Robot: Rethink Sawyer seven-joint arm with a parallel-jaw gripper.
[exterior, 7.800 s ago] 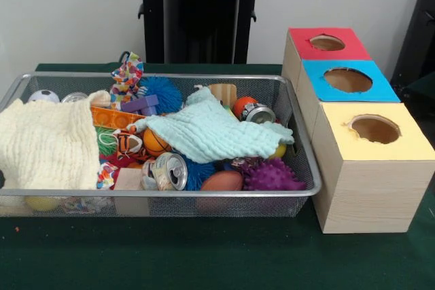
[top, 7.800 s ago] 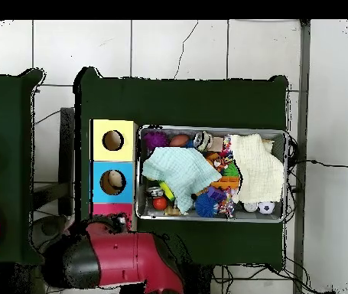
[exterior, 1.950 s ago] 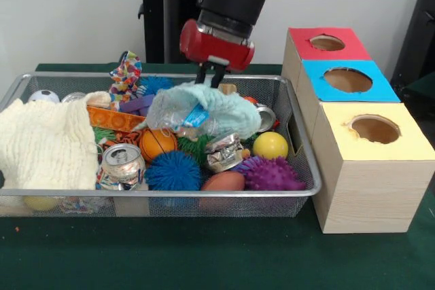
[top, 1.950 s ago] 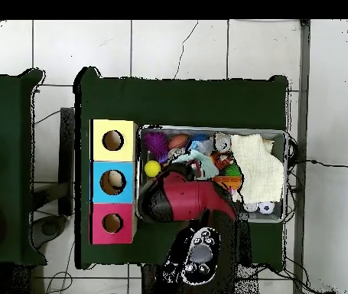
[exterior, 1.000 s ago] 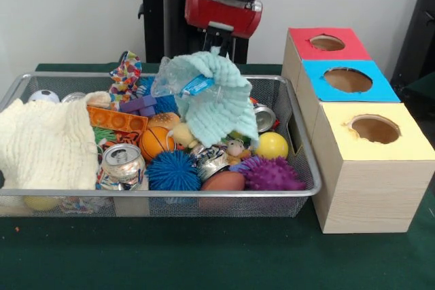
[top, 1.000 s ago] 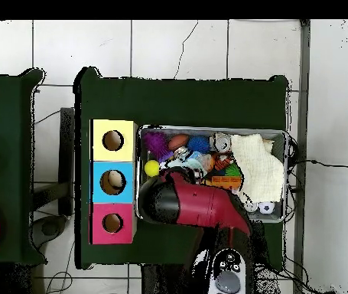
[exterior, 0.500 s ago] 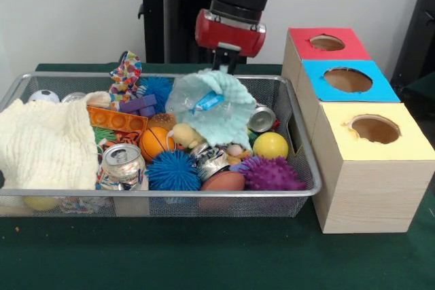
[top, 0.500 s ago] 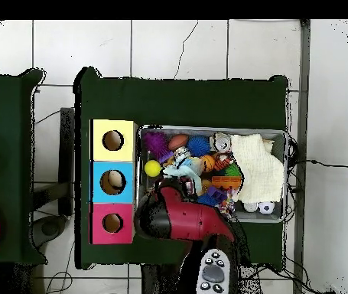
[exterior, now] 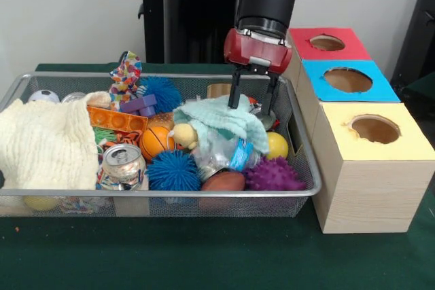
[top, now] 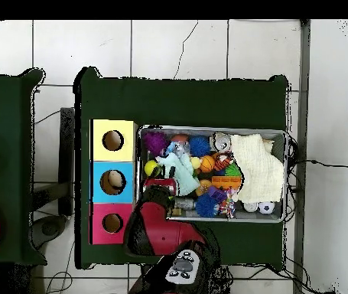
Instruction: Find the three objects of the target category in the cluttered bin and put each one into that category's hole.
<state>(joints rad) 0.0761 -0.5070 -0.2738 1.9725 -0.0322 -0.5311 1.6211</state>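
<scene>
I've got the gripper (exterior: pixel 252 107) hanging just over the back right corner of the wire bin (exterior: pixel 156 193), fingers spread wide and holding nothing. Directly under it the mint cloth (exterior: pixel 219 119) lies draped over a clear plastic bottle (exterior: pixel 227 153), with a small yellow plush (exterior: pixel 184 135) poking out at the cloth's left edge. Around the cloth I see the yellow ball (exterior: pixel 275 145), purple spiky ball (exterior: pixel 274 176), brown football (exterior: pixel 223 180), blue spiky ball (exterior: pixel 175 170), basketball (exterior: pixel 155 143) and a soda can (exterior: pixel 124 161). From overhead, something pale sits in the blue box's hole (top: pixel 113 181); the yellow hole (top: pixel 113 140) and red hole (top: pixel 112 223) look empty. By my read, most of the sorting remains.
</scene>
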